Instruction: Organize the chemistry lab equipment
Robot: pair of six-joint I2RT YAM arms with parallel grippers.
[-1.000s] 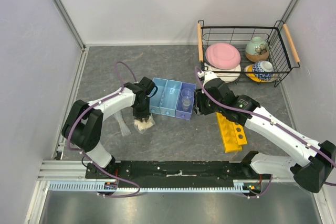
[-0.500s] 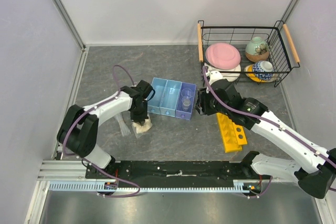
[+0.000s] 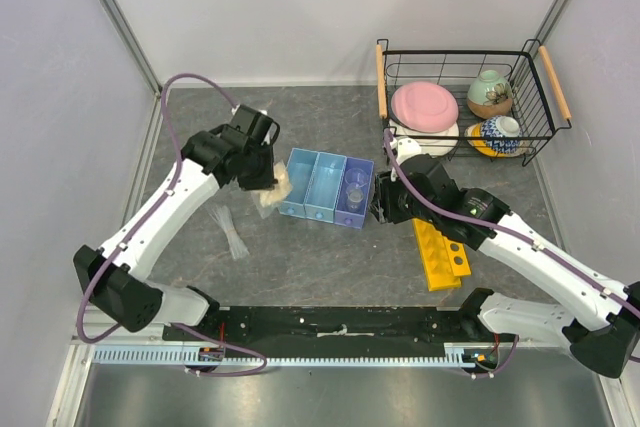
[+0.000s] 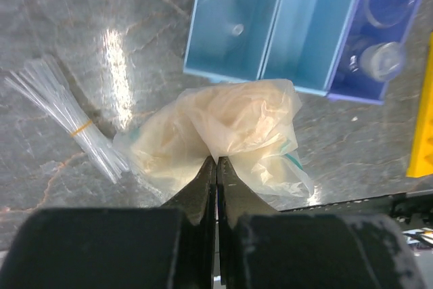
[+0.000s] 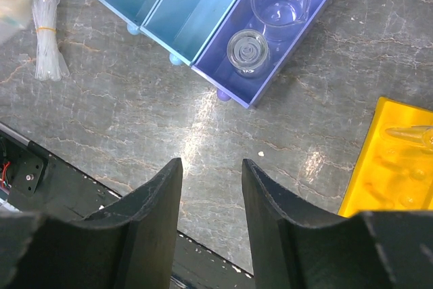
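Cream lump (image 4: 230, 126) in tight grip of left end effector (image 4: 216, 166)

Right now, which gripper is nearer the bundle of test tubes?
Left. The left gripper, shut on the cream lump, hangs just past the test tubes, toward the blue tray; the right gripper is on the tray's other side.
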